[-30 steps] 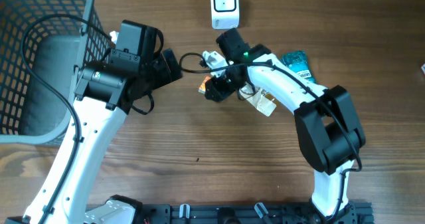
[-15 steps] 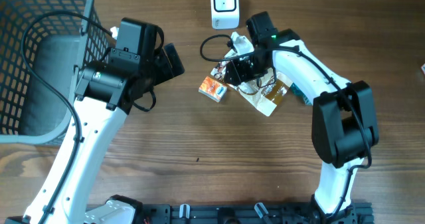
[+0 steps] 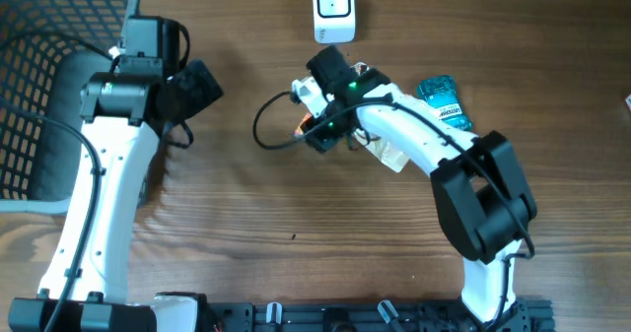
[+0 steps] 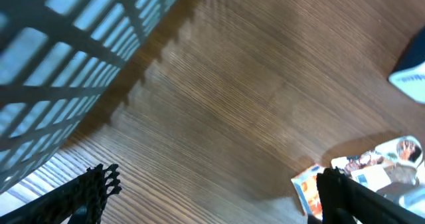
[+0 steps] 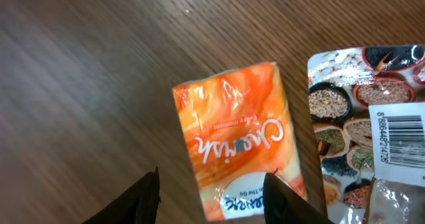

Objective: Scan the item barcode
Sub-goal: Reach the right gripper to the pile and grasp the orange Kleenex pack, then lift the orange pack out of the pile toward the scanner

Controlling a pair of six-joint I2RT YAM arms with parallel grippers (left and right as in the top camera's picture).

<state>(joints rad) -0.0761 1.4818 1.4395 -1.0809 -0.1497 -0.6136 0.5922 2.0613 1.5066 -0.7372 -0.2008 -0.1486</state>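
Observation:
A small orange snack packet lies flat on the wooden table. My right gripper hovers just over its near end, open. Its jaws straddle the packet: the left finger stands clear of it and the right finger is at its edge. From overhead only a sliver of the orange packet shows beside the right gripper. The white scanner stands at the table's far edge. My left gripper is open and empty, left of the items and near the basket.
A grain pouch with a white barcode label lies right of the orange packet. A teal packet lies further right. A grey plastic basket fills the far left. A black cable loops beside the right gripper.
The left arm has drawn back to the left, toward the basket. The right gripper swung right, leaving the orange packet on the table, then came back left over it.

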